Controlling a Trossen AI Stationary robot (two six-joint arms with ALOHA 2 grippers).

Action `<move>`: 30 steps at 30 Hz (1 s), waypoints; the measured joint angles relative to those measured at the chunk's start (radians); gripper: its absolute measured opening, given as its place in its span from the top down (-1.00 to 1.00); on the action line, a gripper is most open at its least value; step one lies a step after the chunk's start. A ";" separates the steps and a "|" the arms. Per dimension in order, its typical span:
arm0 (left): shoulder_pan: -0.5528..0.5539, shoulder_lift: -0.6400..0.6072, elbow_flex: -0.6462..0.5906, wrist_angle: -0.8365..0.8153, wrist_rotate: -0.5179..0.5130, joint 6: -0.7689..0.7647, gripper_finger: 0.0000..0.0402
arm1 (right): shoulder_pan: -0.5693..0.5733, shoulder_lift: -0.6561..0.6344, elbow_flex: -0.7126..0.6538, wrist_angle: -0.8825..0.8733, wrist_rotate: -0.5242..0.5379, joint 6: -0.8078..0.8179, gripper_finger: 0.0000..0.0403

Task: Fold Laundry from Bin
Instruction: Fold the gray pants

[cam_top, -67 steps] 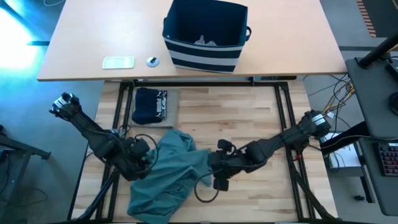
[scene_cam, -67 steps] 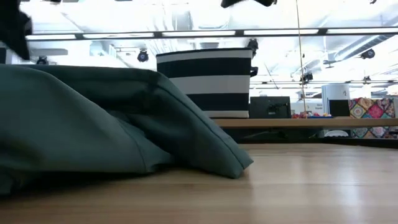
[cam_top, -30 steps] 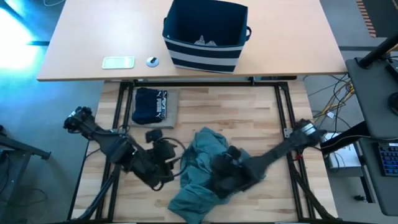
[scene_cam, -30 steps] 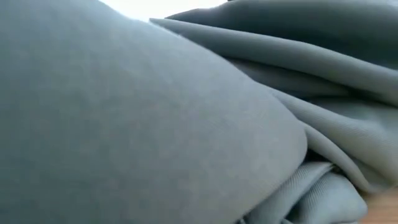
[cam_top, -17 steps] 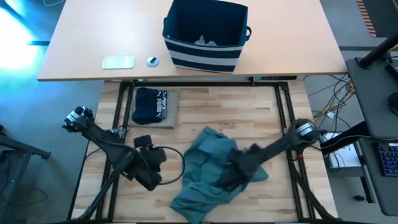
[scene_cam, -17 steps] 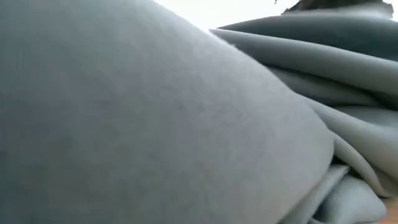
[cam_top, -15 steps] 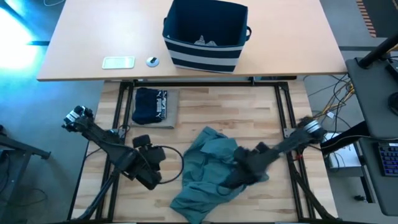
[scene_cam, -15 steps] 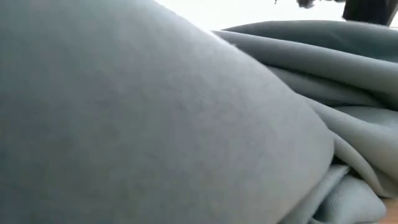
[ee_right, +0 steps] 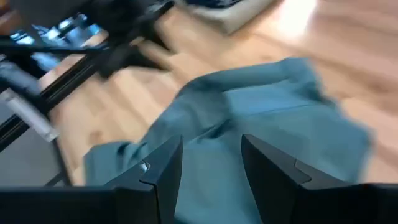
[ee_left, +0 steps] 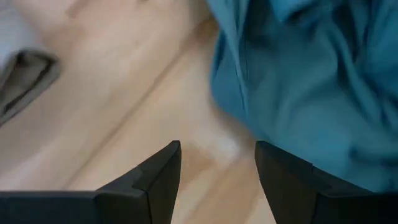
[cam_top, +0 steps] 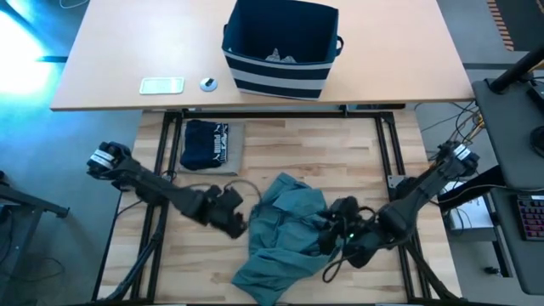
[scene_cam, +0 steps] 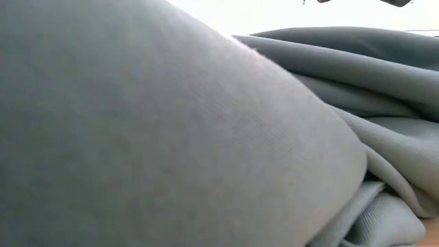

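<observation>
The large teal-green garment (cam_top: 285, 225) lies crumpled in a heap on the wooden table and fills the low view (scene_cam: 171, 137). My left gripper (cam_top: 240, 225) is low at the heap's left edge. It is open (ee_left: 217, 149), with bare wood between its fingers and the teal cloth (ee_left: 311, 81) just beside one finger. My right gripper (cam_top: 330, 238) hovers at the heap's right side, open (ee_right: 211, 146) above the cloth (ee_right: 261, 124). A navy garment (cam_top: 211, 144) lies folded at the table's far left. The striped bin (cam_top: 280, 76) stands on the far desk with small grey pieces (cam_top: 280, 56) inside.
A small white flat device (cam_top: 161, 85) and a small round object (cam_top: 208, 83) lie on the far desk left of the bin. Bare wood shows to the right of the heap (cam_top: 374, 161) and along the near left (cam_top: 187, 263). Cables loop beside both wrists.
My left gripper has come down and moved toward the teal heap's left edge, rolling as it went. My right gripper has drawn back from over the heap's middle toward the table's right edge. The garment lies as it did half a second ago.
</observation>
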 joint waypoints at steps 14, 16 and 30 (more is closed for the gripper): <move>0.219 0.113 -0.142 0.452 0.170 0.070 0.13 | -0.003 0.183 -0.023 0.057 -0.262 -0.005 0.21; 0.229 0.141 -0.127 0.449 0.199 0.073 0.36 | -0.004 0.189 -0.022 0.057 -0.261 -0.042 0.21; 0.342 -0.036 0.408 0.656 0.137 0.245 0.99 | 0.048 0.004 0.345 -0.379 0.199 -0.745 0.21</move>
